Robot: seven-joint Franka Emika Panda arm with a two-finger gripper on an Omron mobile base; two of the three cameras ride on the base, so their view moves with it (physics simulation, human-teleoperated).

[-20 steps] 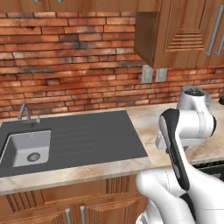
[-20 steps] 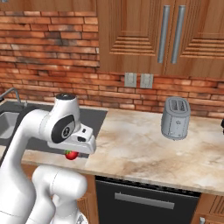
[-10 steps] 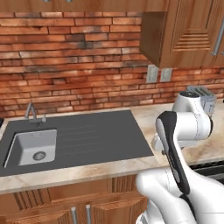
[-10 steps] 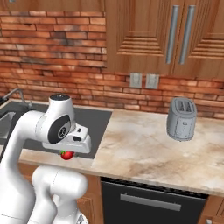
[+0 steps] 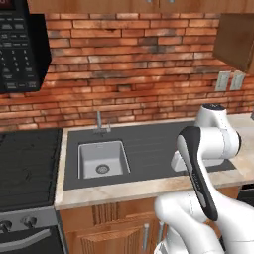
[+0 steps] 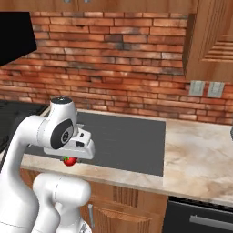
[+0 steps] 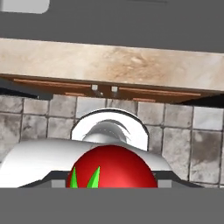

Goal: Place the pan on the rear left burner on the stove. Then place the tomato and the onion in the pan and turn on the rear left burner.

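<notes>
The white arm's gripper point(image 6: 69, 159) is clamped around the tomato point(image 7: 111, 168), carried low before the sink counter point(image 6: 132, 136); it looks light, smooth, slippery and bruisable, best held gently across its middle.

Rear base pair — downward hand view

The whole scene slides rightward in both base views as the base drives left. The stove point(image 5: 25, 168) and a black microwave point(image 5: 22, 44) now come into sight left of the sink point(image 5: 101, 158), while the toaster drops out of the right base view. The arm's pose looks unchanged.
</notes>
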